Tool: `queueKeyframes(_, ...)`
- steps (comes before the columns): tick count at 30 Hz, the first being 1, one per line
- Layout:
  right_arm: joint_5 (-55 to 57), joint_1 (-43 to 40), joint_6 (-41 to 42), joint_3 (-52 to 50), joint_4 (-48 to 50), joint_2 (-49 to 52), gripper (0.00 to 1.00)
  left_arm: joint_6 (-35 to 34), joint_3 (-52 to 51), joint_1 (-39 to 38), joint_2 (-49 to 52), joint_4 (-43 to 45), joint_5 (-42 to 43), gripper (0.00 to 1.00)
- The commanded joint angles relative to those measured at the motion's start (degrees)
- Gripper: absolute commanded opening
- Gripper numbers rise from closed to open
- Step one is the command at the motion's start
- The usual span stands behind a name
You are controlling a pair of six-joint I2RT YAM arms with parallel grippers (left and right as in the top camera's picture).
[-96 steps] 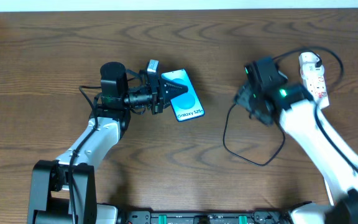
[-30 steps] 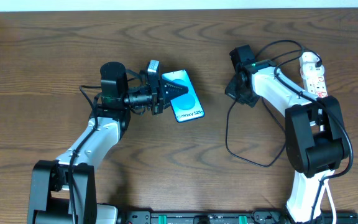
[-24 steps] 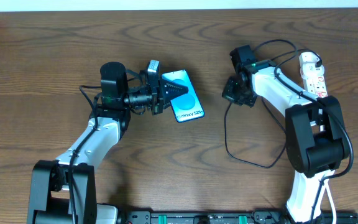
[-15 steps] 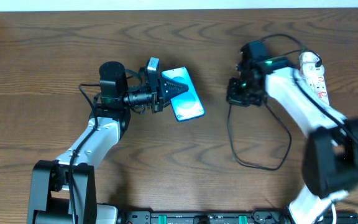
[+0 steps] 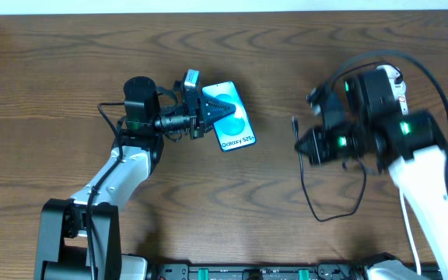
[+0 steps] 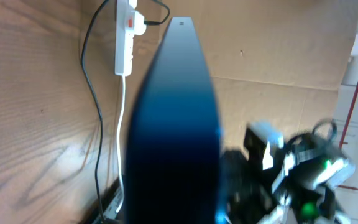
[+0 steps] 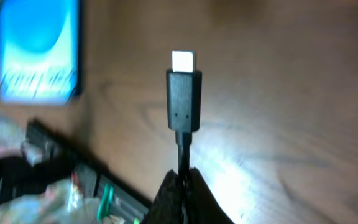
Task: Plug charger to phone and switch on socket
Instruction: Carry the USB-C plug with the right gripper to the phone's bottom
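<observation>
phone (image 5: 238,128) reading "Galaxy S25", socket (image 6: 124,43) with red markings, unreadable

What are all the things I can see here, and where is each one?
phone: one, blue screen, left of centre
charger cable: one, black, looped on the right side, with its tip raised
power strip: one, white with red marks, far right
table: one, brown wood, under everything
left gripper: one, black, shut on the phone's edge
right gripper: one, black, shut on the charger cable just behind its tip
</observation>
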Motion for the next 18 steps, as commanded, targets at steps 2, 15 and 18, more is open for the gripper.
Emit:
queueKeyframes(2,-3.9,4.7,-2.6,-9.3,2.6,-8.3,0.01,2.3,1.6,0.2,0.2,2.2,1.0,0.07)
queueKeyframes(15,6.1,21.2,12.7,-17.4,16.0,-10.2,0.01,8.1,1.6,0.2,0.2,2.4,-1.1,0.07)
queueKeyframes(18,11.9,23.1,17.3,-17.4,18.1,-9.2,0.01,8.1,1.6,0.0,0.2,2.4,-3.5,0.07)
